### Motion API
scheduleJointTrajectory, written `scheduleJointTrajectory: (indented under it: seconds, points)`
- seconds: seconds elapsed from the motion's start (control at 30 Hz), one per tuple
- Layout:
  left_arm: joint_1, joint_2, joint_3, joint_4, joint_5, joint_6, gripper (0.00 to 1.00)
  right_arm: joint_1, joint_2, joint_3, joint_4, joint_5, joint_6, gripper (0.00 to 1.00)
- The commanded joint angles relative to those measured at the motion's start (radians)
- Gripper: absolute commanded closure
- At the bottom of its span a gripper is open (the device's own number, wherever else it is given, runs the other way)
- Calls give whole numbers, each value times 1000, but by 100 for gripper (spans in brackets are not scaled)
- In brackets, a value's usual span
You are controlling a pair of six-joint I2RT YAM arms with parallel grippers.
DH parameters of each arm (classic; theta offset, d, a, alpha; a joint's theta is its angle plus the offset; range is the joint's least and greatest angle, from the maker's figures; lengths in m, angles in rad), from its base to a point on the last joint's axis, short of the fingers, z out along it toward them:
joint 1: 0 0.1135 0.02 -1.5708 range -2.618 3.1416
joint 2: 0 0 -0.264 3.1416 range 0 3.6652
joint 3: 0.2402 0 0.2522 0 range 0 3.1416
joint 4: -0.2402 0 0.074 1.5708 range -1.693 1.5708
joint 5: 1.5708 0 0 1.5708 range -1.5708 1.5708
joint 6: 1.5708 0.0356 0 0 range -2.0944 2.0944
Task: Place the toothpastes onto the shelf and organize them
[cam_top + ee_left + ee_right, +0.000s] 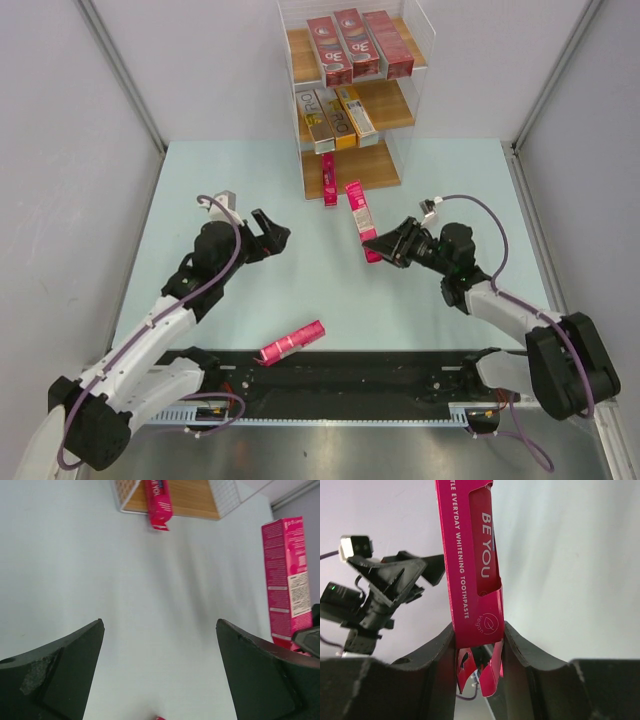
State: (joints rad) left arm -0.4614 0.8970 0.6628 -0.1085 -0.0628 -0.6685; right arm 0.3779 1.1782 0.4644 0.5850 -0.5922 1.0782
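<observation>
One bright pink cardboard toothpaste carton [292, 342] lies on the worktop [200, 180] behind the left hand [272, 235], which is spread wide and empty. The right hand [380, 243] pinches a second pink carton [358, 212] by its end, probably so its length can slide onto the stepped wooden shelf [375, 165] ahead.

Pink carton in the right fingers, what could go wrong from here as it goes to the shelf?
1. The right fingers pinch the held carton only at its end, where a flap hangs torn open; it may swing or slip.
2. A second carton sticks out past the front edge of the shelf on the bottom board; a nudge could knock it off.
</observation>
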Motion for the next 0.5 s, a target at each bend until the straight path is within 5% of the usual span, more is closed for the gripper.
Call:
scheduleJointTrajectory:
  seconds: [0.0, 0.47]
  points:
    - [-10, -43, 41, -108, -143, 72, 0, -19, 98, 100, 45, -29, -70, 78]
    - [-13, -44, -11, -53, -103, 96, 0, -103, 650, 492, 205, -57, -6, 81]
